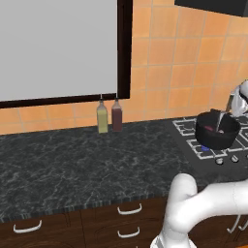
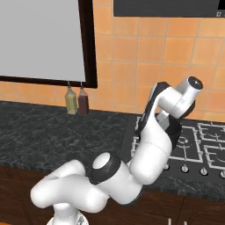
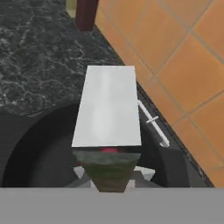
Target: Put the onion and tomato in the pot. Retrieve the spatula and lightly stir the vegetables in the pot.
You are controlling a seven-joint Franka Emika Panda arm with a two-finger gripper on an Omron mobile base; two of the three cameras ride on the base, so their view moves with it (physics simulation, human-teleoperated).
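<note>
The black pot (image 1: 217,131) stands on the stove's near left burner at the right of the left base view. A bit of the red tomato (image 1: 209,128) shows inside it. My gripper (image 1: 229,111) hangs over the pot's right rim, shut on the spatula (image 1: 222,122), whose blade slants down into the pot. In the hand view the spatula's pale blade (image 3: 109,105) reaches out over the pot's dark inside (image 3: 39,153), with a sliver of the tomato (image 3: 109,150) under its near edge. The onion is hidden. In the right base view my own arm covers the pot.
Two bottles, one yellow (image 1: 102,118) and one dark red (image 1: 116,116), stand against the orange tiled wall left of the stove (image 1: 191,131). Dark marble counter (image 1: 87,164) stretches left under a framed window. Stove knobs (image 1: 227,159) line the front edge.
</note>
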